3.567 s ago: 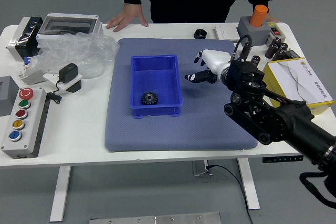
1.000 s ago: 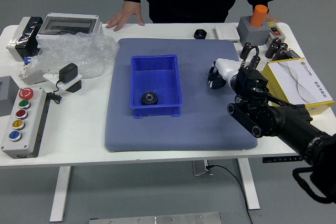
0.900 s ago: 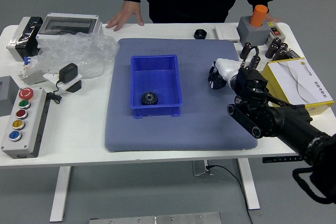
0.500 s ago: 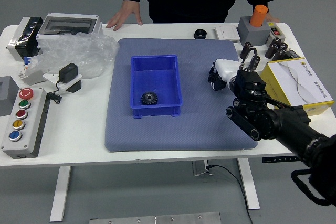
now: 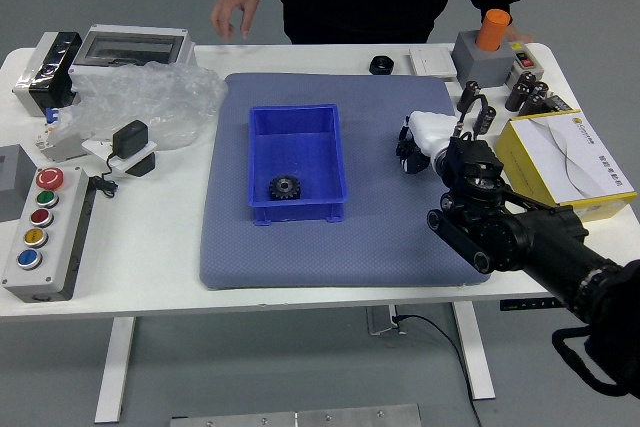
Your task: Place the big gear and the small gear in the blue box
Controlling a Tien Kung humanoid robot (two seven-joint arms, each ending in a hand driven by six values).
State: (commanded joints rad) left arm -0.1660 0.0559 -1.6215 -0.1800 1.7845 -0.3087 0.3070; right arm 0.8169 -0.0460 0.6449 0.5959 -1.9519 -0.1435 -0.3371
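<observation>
One black toothed gear (image 5: pixel 285 187) lies inside the blue box (image 5: pixel 343 172), near the box's front wall; no second gear can be made out. My right hand (image 5: pixel 430 135), with a white back, is over the right part of the mat, apart from the box and to its right. The hand's own back and wrist block the view of its grasp, so whether it holds anything is hidden. My left arm is out of view.
The box stands on a grey-blue mat (image 5: pixel 385 247). A black round object (image 5: pixel 381 65) sits at the mat's back edge. Right: yellow-white carton (image 5: pixel 575 157), grey block with orange cylinder (image 5: pixel 492 29). Left: button panel (image 5: pixel 45 237), plastic bag (image 5: pixel 150 107). A person stands behind the table.
Compared with the earliest frame, my right hand has drawn back rightward and turned downward; lately the forearm has shifted slightly left. The person's hand at the left has lifted off the table's far edge.
</observation>
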